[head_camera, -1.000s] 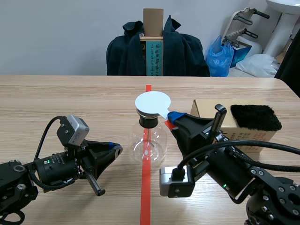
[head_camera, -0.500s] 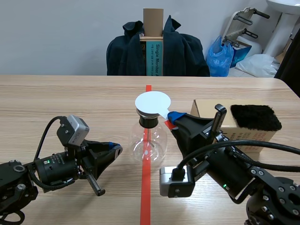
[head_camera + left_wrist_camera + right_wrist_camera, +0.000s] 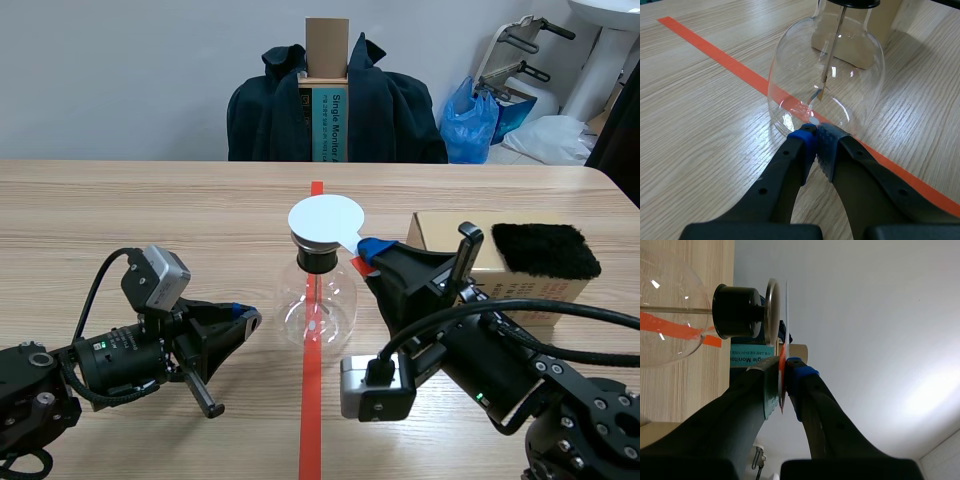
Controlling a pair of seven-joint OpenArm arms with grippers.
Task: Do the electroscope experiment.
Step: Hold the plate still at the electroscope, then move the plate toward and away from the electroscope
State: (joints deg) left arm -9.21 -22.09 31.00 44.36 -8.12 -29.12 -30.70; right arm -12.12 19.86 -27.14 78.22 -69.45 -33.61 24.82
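Clear round glass electroscope flask [image 3: 318, 300] at mid wooden table [image 3: 150, 200], right gripper [image 3: 368, 250] clamped on thin white round disc [image 3: 325, 220] held over its black-stoppered top, left gripper [image 3: 245, 318] closed empty beside its base: charging step looks underway, leaf reading and withdrawal left.

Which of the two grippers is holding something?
The right gripper: it pinches the white sheet above the flask. The left gripper is shut on nothing.
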